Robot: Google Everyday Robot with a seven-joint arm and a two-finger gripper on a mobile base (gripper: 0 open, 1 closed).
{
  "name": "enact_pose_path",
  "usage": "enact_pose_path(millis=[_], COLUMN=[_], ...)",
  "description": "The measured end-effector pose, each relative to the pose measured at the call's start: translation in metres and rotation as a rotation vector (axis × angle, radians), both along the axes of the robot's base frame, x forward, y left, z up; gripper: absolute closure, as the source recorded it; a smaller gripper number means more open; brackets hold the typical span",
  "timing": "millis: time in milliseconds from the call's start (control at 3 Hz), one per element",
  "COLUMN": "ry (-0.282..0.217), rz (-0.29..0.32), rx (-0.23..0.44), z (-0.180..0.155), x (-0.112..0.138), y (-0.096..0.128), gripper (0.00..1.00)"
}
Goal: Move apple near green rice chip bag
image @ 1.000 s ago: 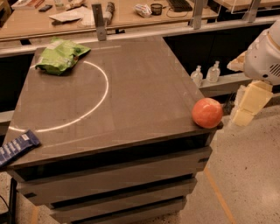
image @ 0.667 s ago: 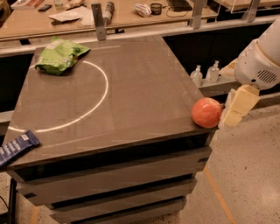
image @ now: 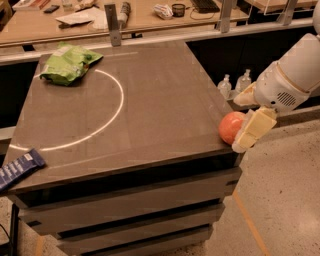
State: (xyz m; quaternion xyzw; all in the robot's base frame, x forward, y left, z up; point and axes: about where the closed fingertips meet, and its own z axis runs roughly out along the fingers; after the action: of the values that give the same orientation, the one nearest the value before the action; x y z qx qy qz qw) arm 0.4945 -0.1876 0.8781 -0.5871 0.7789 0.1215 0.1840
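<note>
The apple (image: 230,127) is orange-red and sits at the table's right edge near the front corner. The green rice chip bag (image: 68,62) lies crumpled at the far left of the table, well away from the apple. My gripper (image: 247,115) reaches in from the right and is open. One cream finger (image: 254,131) lies against the apple's right front side. The other finger (image: 243,97) is behind the apple. The white arm (image: 295,75) extends up to the right.
The dark table (image: 150,110) carries a white arc line. A dark-blue wrapped bar (image: 19,168) overhangs the front left edge. Small bottles (image: 235,84) stand on a ledge behind the gripper. A cluttered wooden bench (image: 150,15) runs along the back.
The gripper has moved left and slightly down toward the apple, so its near finger now overlaps the apple's right side. The apple and the bag have not moved.
</note>
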Motion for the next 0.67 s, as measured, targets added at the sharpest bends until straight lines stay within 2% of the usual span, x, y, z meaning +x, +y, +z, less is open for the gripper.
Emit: enact_pose_path(millis=[667], ry=[0.041], rz=[0.026], rx=[0.021], z=[-0.029], x=[-0.011], y=[0.009], gripper=[0.65])
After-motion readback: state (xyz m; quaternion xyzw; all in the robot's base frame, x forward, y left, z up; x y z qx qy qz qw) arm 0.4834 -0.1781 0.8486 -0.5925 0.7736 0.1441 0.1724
